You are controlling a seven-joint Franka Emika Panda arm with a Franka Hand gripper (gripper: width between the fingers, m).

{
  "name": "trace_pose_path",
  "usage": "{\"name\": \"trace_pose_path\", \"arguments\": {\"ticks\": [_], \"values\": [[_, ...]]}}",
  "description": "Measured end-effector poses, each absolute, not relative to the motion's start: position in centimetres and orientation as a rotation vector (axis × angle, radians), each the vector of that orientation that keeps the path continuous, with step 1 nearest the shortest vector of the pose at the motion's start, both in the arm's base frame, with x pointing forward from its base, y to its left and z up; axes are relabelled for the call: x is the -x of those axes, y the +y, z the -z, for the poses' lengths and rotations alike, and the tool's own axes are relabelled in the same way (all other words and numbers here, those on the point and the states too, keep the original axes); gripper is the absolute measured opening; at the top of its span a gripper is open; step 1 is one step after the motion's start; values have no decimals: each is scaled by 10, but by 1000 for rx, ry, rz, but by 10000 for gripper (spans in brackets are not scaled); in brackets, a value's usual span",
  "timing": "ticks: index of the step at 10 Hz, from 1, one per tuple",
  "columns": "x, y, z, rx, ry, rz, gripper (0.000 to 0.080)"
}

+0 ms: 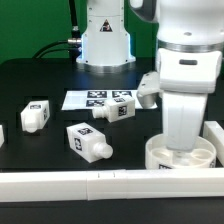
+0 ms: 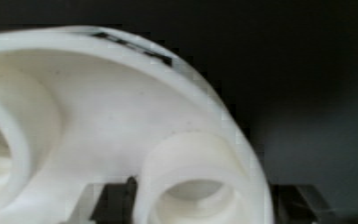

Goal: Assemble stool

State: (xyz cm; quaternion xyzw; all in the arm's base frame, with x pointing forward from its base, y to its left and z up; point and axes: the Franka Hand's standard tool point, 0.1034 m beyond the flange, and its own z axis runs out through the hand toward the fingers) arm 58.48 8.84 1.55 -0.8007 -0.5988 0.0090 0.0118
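Observation:
The round white seat (image 1: 181, 157) lies on the table at the exterior view's lower right, by the rail. My gripper (image 1: 180, 148) reaches straight down into it. In the wrist view the seat (image 2: 105, 110) fills the left and lower middle, with a round socket (image 2: 202, 192) between my dark fingers (image 2: 108, 200). Both fingers touch the seat part between them, so the gripper (image 2: 202, 202) is shut on the seat. Loose legs lie at the left (image 1: 35, 115), in the middle (image 1: 88, 141) and further back (image 1: 118, 108). Another white part (image 1: 148, 90) sits beside my arm.
The marker board (image 1: 92, 99) lies flat behind the legs. A long white rail (image 1: 100, 186) runs along the front and turns up at the right (image 1: 214, 132). The robot base (image 1: 105, 40) stands at the back.

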Motion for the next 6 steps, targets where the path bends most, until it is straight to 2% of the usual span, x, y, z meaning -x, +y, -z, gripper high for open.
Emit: {"name": "trace_pose_path", "arguments": {"ticks": [4, 5, 6], "values": [[-585, 94, -15, 2487, -1876, -28, 321], [-585, 94, -15, 2487, -1875, -29, 395], [-585, 93, -15, 2488, -1873, -30, 395]]}}
